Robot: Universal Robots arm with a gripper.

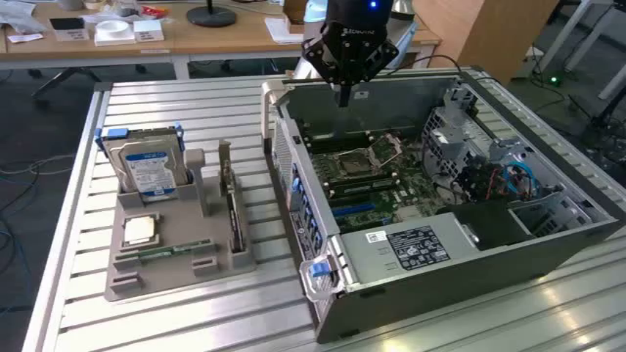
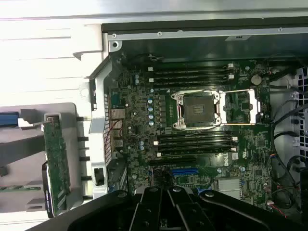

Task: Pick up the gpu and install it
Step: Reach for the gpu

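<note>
The gpu stands on its edge in a slot of the grey holder tray, at the exterior view's left of the open computer case. Its green circuit-board face also appears in the wrist view, beside the case wall. My gripper hangs shut and empty over the far end of the case, above the motherboard, well apart from the gpu. The wrist view has the shut fingers over the motherboard, near a blue slot.
The tray also holds an upright silver hard drive, a processor chip and a narrow memory stick. A power supply box and cables fill part of the case. A cluttered desk stands behind the slatted metal table.
</note>
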